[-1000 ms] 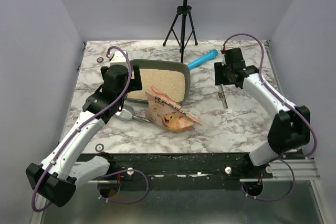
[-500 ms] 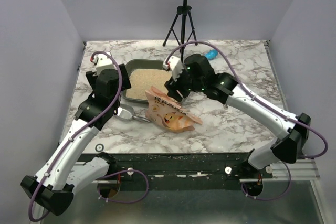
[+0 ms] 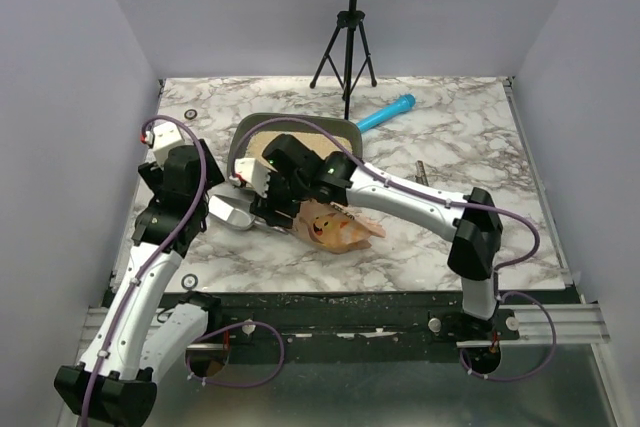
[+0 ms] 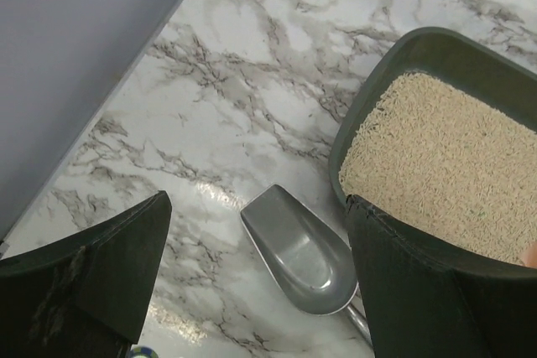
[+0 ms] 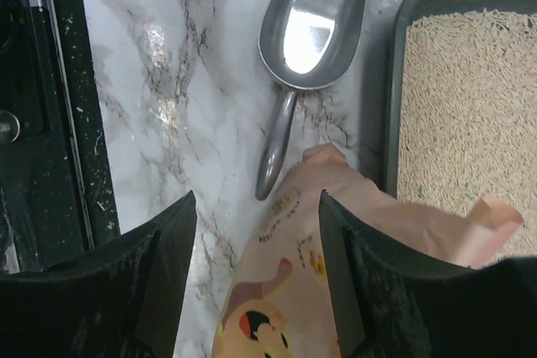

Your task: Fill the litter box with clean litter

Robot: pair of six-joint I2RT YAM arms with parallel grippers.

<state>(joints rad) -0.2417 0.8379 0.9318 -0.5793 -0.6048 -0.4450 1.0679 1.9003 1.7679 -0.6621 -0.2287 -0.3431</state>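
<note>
Hovering my right pincer & left pincer open, both empty, near litter box holding clean litter, I risk a sloppy pinch on the bag tipping grains onto the bench.

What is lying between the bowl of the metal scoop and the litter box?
Nothing; only bare marble table separates the scoop from the litter box rim, clearest in the right wrist view.
</note>
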